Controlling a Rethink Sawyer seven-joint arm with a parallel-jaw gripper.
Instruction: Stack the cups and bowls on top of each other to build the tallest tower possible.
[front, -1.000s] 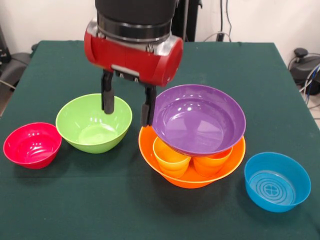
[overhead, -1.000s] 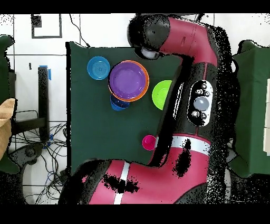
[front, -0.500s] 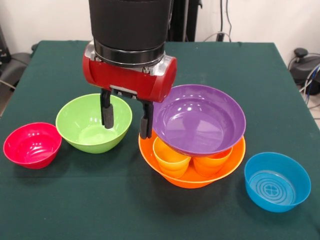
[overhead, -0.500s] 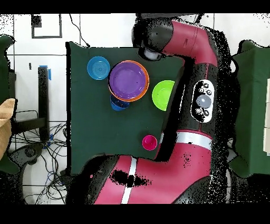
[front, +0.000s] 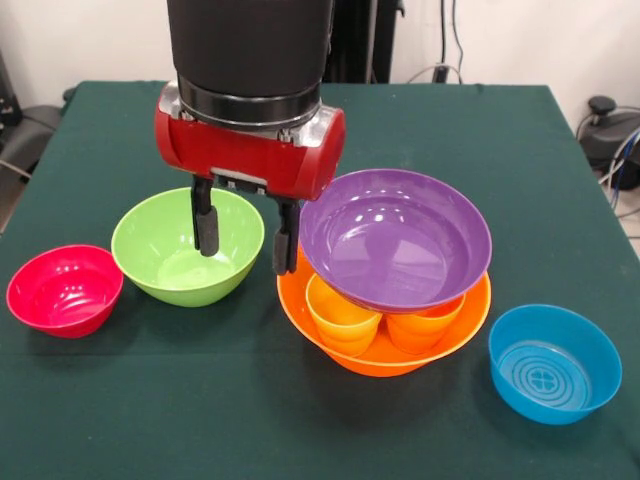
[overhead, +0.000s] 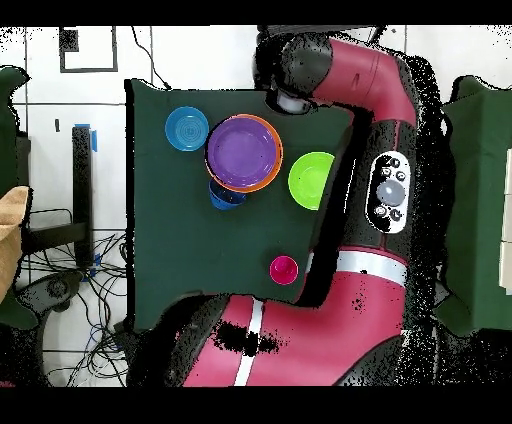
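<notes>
From the left: a red bowl (front: 64, 289), then the lime green bowl (front: 187, 246), light, glossy and likely slippery (best pinched at its thin rim). The gripper (front: 245, 233) hangs open well clear of its right rim. Close beside, the tower (front: 385, 270) crowds that side; a blue bowl (front: 554, 362) sits farther right.

1. The green table (overhead: 180, 250) carries five spots of colour.
2. The purple bowl (overhead: 243, 151) lies on the orange bowl (overhead: 276, 160), of which only a thin rim shows.
3. A dark blue bowl (overhead: 224, 198) peeks out just under this stack, touching its edge.
4. The light blue bowl (overhead: 187, 129) sits just beside the stack on the left.
5. The lime green bowl (overhead: 310, 180) stands to the right, near the red arm (overhead: 385, 130).
6. The small red bowl (overhead: 284, 269) is well apart, lower down.
</notes>
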